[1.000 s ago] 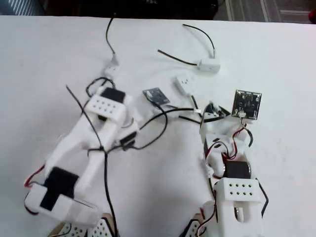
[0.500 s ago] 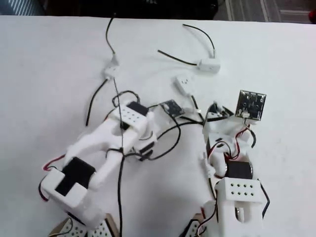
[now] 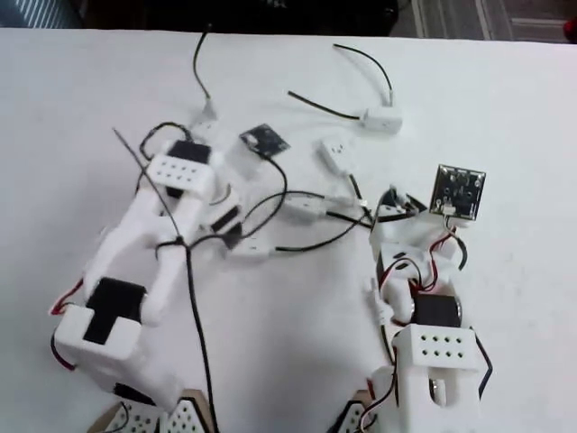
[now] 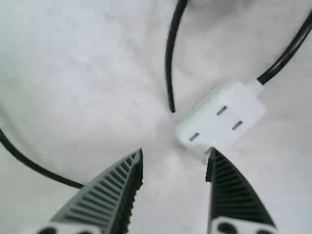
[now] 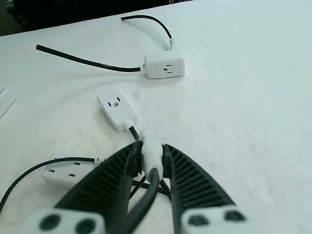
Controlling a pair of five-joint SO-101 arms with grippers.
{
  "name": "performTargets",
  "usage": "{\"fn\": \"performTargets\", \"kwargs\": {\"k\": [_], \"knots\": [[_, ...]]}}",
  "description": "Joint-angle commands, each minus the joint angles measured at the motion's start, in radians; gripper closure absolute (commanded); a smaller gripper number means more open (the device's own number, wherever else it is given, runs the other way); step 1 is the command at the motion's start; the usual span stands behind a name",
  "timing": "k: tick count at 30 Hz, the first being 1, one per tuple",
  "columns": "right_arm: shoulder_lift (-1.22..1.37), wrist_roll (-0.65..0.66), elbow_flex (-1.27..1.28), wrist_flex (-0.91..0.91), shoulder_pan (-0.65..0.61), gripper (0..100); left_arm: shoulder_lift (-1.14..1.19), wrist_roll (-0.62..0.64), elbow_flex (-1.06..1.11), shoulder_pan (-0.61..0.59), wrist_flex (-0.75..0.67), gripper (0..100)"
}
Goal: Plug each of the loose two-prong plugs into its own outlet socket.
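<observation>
Plug [image 5: 151, 146] with a white body and a black cord was clamped tight between the right jaws, low over the tabletop [image 5: 253, 87]. Just ahead of it a white outlet socket [image 5: 117, 108] was laid flat, slots up. A second socket [image 5: 165, 67] was parked further back, with its own black cord [image 5: 87, 62] trailing off sideways. A third socket [image 5: 66, 171] was spotted close beside the right jaws.

Over on the other side, the left jaws were spread wide and pointed down at the tabletop, nothing gripped. One more white socket block [image 4: 222, 122] was seen right at the tip of one of those jaws. Actual contact couldn't be called for sure. A loose cord end [image 4: 168, 73] was laid just beside that block.
</observation>
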Motion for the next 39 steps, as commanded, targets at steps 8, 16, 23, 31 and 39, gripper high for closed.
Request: {"fn": "performTargets", "kwargs": {"k": [8,16,23,31,39], "knots": [[-0.018,-0.002,-0.015,-0.024,0.008,98.1,-0.13,-0.074,-0.164,0.058,0.206,78],[-0.018,-0.002,-0.015,-0.024,0.008,98.1,-0.151,-0.288,0.0,0.145,0.077,78],[-0.018,-0.002,-0.015,-0.024,0.008,98.1,-0.14,-0.423,0.141,0.145,-0.11,78],[-0.018,0.0,-0.015,-0.024,0.008,98.1,-0.137,-0.433,0.227,0.151,-0.256,78],[-0.018,0.0,-0.015,-0.024,0.008,98.1,-0.137,-0.425,0.328,0.163,-0.371,79]]}}
